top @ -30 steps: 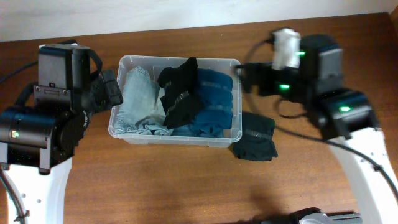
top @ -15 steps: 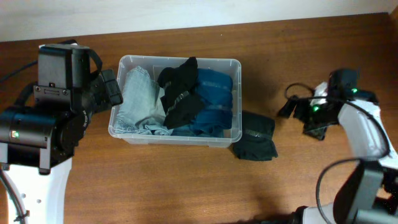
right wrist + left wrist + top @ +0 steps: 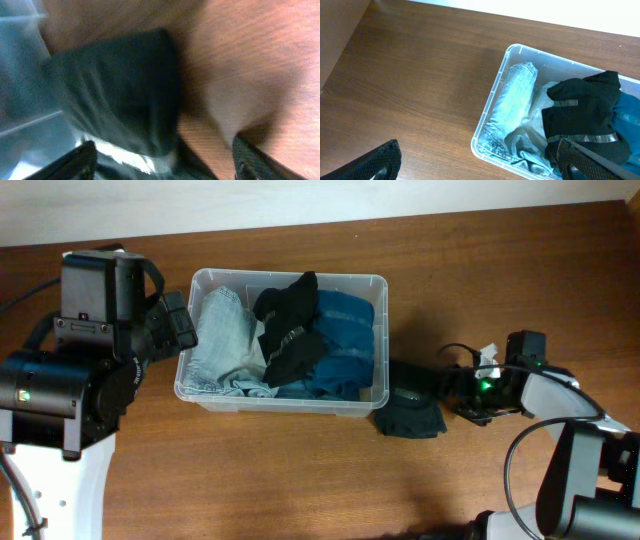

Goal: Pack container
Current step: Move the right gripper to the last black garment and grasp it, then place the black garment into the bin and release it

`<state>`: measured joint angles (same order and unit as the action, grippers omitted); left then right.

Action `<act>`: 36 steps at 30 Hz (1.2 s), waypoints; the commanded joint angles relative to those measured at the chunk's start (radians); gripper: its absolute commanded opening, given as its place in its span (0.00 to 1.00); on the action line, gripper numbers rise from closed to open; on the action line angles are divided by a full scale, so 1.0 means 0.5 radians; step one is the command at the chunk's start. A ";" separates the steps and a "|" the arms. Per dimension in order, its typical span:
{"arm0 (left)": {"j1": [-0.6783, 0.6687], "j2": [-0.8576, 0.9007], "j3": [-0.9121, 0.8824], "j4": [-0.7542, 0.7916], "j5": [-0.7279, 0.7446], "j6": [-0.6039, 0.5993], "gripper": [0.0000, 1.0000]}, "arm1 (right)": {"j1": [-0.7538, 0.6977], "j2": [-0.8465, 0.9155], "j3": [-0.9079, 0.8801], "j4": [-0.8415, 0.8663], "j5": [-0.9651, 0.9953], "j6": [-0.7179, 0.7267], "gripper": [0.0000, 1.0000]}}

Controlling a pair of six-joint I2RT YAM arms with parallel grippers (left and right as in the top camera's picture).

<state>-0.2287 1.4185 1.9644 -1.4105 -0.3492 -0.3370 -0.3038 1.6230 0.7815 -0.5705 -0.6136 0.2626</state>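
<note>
**Overhead view.** The container (image 3: 300,402), a clear rectangular bin with rounded corners, stands upright on the brown wooden surface (image 3: 300,480), a little left of centre and between the two arms. It holds three items of clothing. A light denim roll (image 3: 218,340) lies along its left side, and blue denim (image 3: 348,345) fills its right side. A black garment (image 3: 288,330) is draped across the middle, overlapping both. Outside the bin, a dark folded garment (image 3: 410,408) lies flat on the surface, just beside the container's right wall at the corner nearer the robot.

**Left arm.** The left gripper (image 3: 480,165) sits just beside the container's left wall. In the left wrist view its two fingers appear at the lower corners of the frame, spread wide with nothing between them. The container's near corner and the light denim roll lie ahead of it.

**Right arm.** The right gripper (image 3: 162,162) is low over the surface, just to the right of the dark folded garment and pointing toward it. The right wrist view is blurred. Its fingers show at the lower left and lower right, spread wide apart, with the garment's near edge in the span between them. They are not closed on the cloth, and whether either touches it cannot be told. The container's clear wall appears at the left edge of this view, just beyond the garment.
</note>
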 commanded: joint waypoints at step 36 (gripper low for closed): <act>0.005 0.004 0.004 0.005 -0.027 -0.020 0.99 | 1.319 -0.518 0.706 1.079 -0.304 0.577 0.10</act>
<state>-0.2287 1.4185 1.9644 -1.4101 -0.3492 -0.3370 0.2455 1.2495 1.1378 -0.1223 -0.8108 0.4789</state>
